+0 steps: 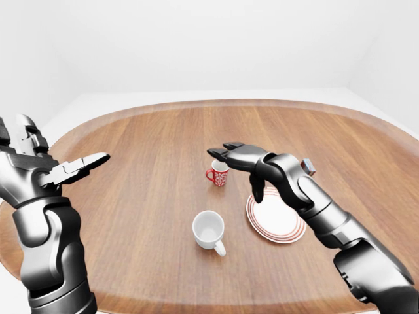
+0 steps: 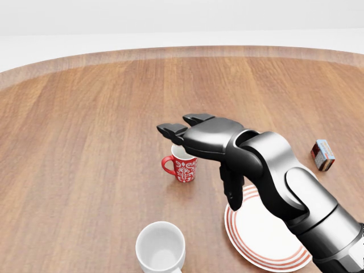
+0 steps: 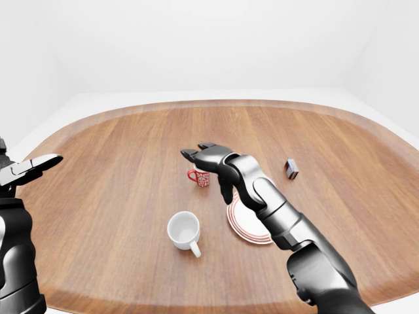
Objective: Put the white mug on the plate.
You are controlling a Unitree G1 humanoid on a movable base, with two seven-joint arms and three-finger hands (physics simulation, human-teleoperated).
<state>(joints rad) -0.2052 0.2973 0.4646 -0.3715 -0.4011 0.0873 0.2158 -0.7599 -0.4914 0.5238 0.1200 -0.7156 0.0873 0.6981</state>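
White ceramic mug (image 2: 161, 247) stands upright on the brown wooden table (image 2: 85, 142), left of the red-rimmed white plate (image 2: 270, 236). Above it in the head view, over a red patterned mug (image 2: 183, 162), the nearer right hand (image 2: 199, 136) hovers, fingers spread, empty. Left hand (image 1: 59, 170), also spread, is well apart.

No readable text, brand, number or sign anywhere. Only a white ornamental pattern on the red mug (image 2: 183, 168), no letters in it. Printed colours on the small box (image 2: 323, 154) near the right edge of the head view, too small and blurred to read. Nothing written on the white mug (image 1: 209, 229), the plate (image 1: 262, 222) or the worktop (image 1: 157, 144).
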